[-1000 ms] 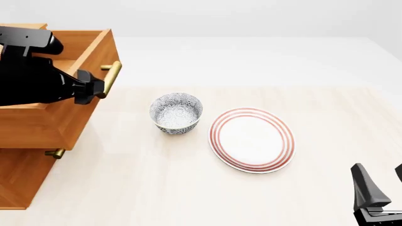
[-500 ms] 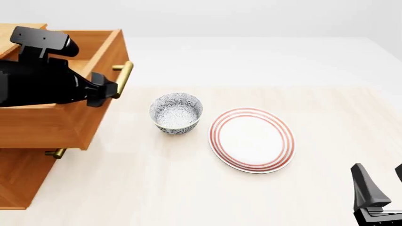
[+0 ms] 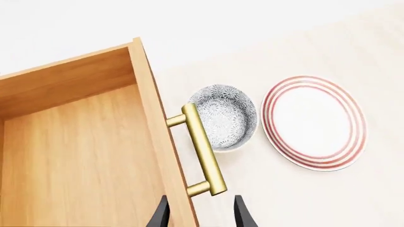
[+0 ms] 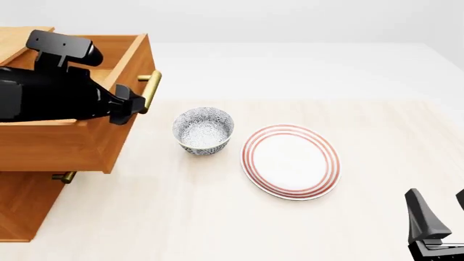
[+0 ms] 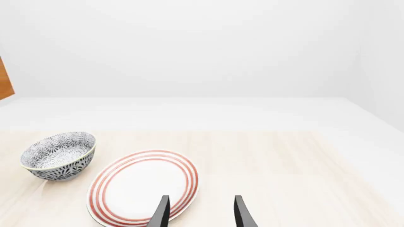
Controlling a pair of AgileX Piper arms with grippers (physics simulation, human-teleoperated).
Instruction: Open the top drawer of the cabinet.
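Observation:
The cabinet (image 4: 22, 209) stands at the table's left edge. Its top drawer (image 4: 65, 144) is pulled well out, and its empty wooden inside (image 3: 75, 156) shows in the left wrist view. The brass bar handle (image 4: 151, 89) sits on the drawer's front and also shows in the left wrist view (image 3: 200, 146). My left gripper (image 4: 130, 109) is at the handle's near end. In the left wrist view (image 3: 200, 215) its fingers stand apart, one inside the drawer front and one outside the handle. My right gripper (image 4: 440, 213) is open and empty at the near right corner.
A patterned bowl (image 4: 203, 129) stands just right of the drawer handle. A red-ringed white plate (image 4: 290, 161) lies to its right. A lower drawer's brass handle (image 4: 64, 176) pokes out under the open drawer. Both dishes show in the right wrist view: the bowl (image 5: 58, 155) and the plate (image 5: 142, 187).
The top drawer has slid further out to the right, and my left gripper has moved with it at the handle. The right arm has not moved.

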